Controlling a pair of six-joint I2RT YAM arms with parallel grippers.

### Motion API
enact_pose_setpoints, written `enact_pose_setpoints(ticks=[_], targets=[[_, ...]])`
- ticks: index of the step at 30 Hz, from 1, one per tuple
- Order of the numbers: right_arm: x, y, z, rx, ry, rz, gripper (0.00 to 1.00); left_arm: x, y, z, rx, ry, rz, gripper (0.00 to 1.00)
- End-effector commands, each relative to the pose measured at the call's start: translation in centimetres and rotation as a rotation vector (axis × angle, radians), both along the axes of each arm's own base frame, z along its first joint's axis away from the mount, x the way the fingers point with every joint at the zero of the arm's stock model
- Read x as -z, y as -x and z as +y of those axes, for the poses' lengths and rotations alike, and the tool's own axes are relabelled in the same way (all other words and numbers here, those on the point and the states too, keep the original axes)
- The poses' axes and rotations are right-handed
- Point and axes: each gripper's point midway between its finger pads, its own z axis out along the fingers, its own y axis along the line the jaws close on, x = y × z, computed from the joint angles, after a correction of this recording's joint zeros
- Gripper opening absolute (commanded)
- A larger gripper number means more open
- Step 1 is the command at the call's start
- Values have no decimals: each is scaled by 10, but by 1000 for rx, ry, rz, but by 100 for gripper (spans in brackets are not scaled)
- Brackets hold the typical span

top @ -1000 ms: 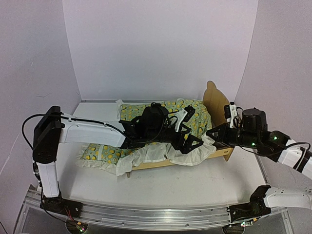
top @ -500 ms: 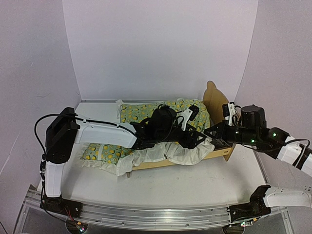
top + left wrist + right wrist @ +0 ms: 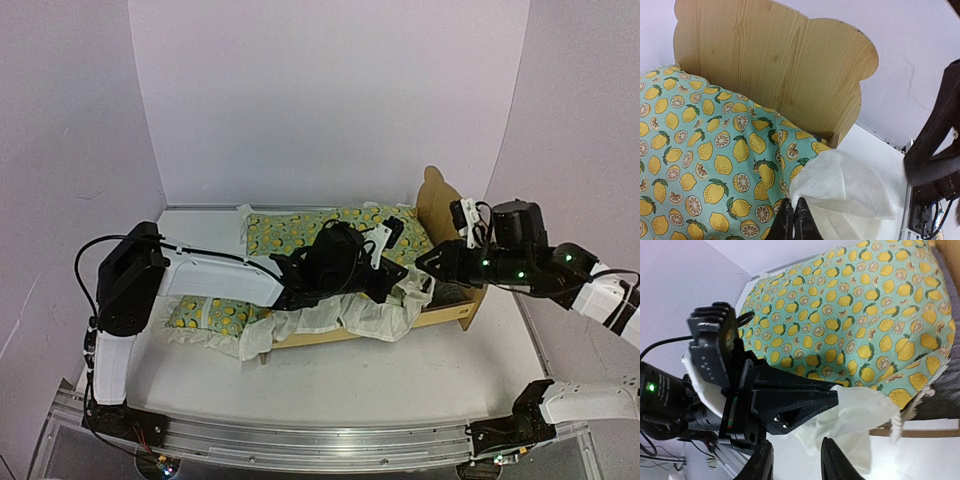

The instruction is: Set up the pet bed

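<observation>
At centre, pet bed runs left-right (headboard right).

Illumination: bright, diffuse, delivered from above; a lilac cast is seen.
Shadows: soft, thrown on the table beneath the quilt.
Highlights: quilt ruffle nearly blown out, left wrist view.
Focus: headboard grain rendered sharp; right gripper softened close to the lens.

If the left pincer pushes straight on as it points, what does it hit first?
Probably the headboard: the left pincer, shut on the white ruffle, points across the quilt toward it. Depth is unclear, so the quilt could come first.
</observation>
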Motion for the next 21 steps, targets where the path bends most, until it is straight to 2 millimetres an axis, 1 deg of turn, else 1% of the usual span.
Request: enact_pose_setpoints(ticks=[1, 3, 5, 11, 14, 15, 17, 18, 21], targets=[[-12, -4, -30, -48, 321, -155, 41, -55, -12, 21, -37, 104, -30, 0], [-3, -2, -36, -89, 412, -172, 43, -59, -15, 28, -44, 116, -8, 0], [5, -1, -37, -120, 462, -158, 44, -60, -18, 32, -38, 125, 12, 0], [31, -6, -31, -141, 493, -101, 44, -65, -23, 36, -3, 151, 50, 0], [46, -14, -26, -129, 490, -98, 44, -67, -23, 36, 27, 160, 64, 0], [47, -17, -25, -124, 485, -105, 44, -68, -22, 36, 36, 162, 65, 0], [45, -30, -28, -62, 492, -144, 46, -70, -21, 36, 47, 167, 71, 0], [43, -34, -26, -55, 481, -163, 46, -70, -20, 36, 58, 170, 77, 0], [41, -36, -12, -98, 441, -182, 44, -74, -16, 35, 97, 182, 92, 0]])
